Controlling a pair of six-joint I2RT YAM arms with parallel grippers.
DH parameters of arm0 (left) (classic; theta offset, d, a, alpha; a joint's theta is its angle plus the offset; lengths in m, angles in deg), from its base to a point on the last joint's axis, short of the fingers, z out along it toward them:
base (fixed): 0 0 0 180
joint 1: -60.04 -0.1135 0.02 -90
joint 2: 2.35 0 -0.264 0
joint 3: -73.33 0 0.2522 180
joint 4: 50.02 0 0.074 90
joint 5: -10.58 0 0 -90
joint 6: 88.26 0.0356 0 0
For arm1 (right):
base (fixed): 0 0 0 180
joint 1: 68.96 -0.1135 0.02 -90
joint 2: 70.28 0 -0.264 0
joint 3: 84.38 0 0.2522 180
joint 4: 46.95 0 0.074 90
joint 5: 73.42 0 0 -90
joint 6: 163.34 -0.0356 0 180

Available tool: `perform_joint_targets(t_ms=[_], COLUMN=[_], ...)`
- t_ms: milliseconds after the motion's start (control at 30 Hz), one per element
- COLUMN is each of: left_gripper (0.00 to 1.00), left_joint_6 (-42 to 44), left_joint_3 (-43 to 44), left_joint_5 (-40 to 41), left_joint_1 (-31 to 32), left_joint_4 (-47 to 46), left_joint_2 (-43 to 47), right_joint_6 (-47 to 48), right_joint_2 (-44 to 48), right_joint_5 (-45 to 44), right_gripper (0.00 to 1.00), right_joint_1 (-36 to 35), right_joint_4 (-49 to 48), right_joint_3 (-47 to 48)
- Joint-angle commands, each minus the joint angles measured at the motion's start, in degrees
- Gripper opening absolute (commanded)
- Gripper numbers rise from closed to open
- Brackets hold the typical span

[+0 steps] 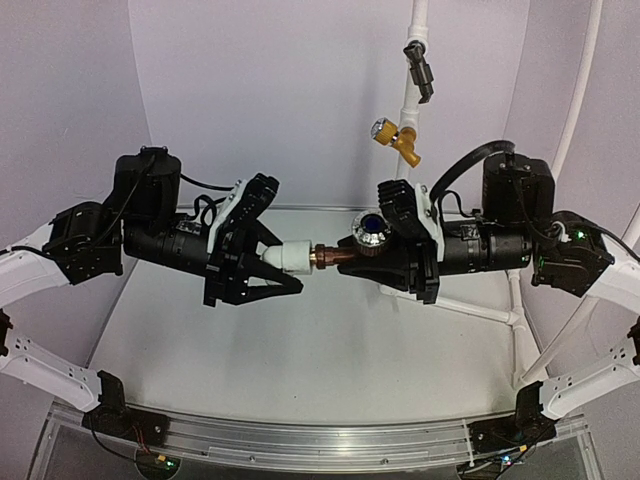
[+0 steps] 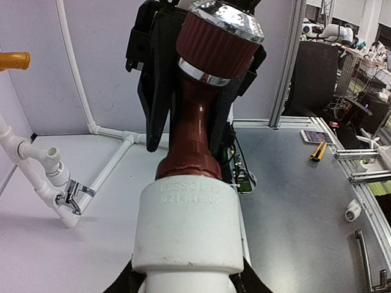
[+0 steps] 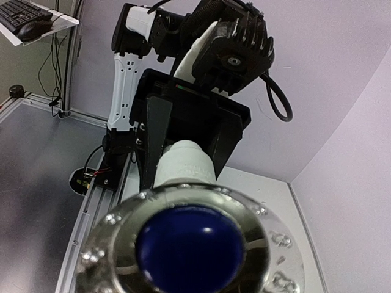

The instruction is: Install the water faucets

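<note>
From above, the left gripper [image 1: 283,262] is open around a white fitting [image 1: 297,257] and the right gripper [image 1: 375,258] is clamped on the reddish-brown faucet [image 1: 350,255]. The two parts meet nose to nose in mid-air above the tabletop [image 1: 300,350], between the arms. A band of copper thread [image 1: 325,257] shows at the joint, so the step in hand looks like screwing the faucet into the fitting, and it is not fully seated. In the left wrist view, the faucet body [image 2: 195,134] rises straight out of the fitting's socket [image 2: 186,226], with no thread visible from this angle. In the right wrist view, the blue-centred knob [image 3: 189,244] fills the foreground, with the fitting [image 3: 183,165] lined up behind it. The next move probably calls for the left wrist to twist while the right holds steady, keeping both axes in line.
</note>
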State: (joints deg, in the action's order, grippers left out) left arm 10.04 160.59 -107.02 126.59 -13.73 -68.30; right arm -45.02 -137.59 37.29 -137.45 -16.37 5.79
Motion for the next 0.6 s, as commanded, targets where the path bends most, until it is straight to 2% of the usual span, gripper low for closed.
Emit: perform_joint_targets(t_ms=[0,267,467,500,533,567], left_gripper=[0.05,0.08,0.16,0.20,0.28,0.41], left_joint_6=[7.16,25.11,39.50,40.27,40.11,39.58], left_joint_3=[2.34,-0.47,-1.54,-1.59,-1.52,-1.39], left_joint_5=[3.26,17.61,35.35,36.86,37.58,37.99], left_joint_1=[1.35,4.60,11.77,12.06,12.17,12.22], left_joint_4=[-0.93,-1.74,-1.49,-1.59,-1.46,-1.32], left_joint_2=[1.80,5.23,4.01,3.73,3.65,3.71], right_joint_6=[-2.79,-7.32,-8.09,-7.28,-6.24,-4.63], right_joint_2=[-0.17,-0.30,-0.11,-0.19,-0.21,-0.12], right_joint_5=[0.63,1.12,0.83,-0.07,-0.97,-2.23], right_gripper=[0.00,0.00,0.00,0.00,0.00,0.00], right_joint_1=[0.19,0.20,0.24,0.23,0.23,0.21], right_joint_4=[-0.83,-0.33,-0.23,-0.29,-0.30,-0.33], right_joint_3=[2.88,3.34,2.84,3.20,3.44,3.58])
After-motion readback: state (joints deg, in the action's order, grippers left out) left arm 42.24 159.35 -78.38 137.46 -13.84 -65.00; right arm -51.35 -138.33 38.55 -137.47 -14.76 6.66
